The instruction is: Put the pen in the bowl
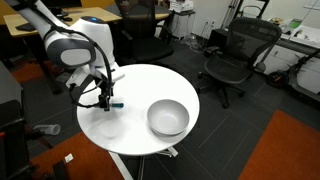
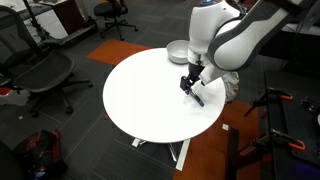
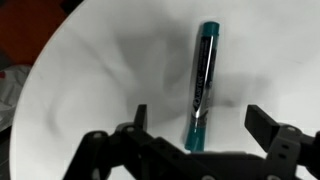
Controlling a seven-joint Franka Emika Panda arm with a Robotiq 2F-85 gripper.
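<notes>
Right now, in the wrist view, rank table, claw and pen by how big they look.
1. table: fills most of the frame.
2. claw: open, it spans wider than the pen is long, but it sits nearest the camera, so this rank is unsure.
3. pen.

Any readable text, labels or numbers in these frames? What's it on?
One readable.
Thin dark pen with teal ends: pale marks along the barrel, reading 'Quartet'.
Round silvery-grey bowl: no lettering visible.
White round table: no lettering visible.
</notes>
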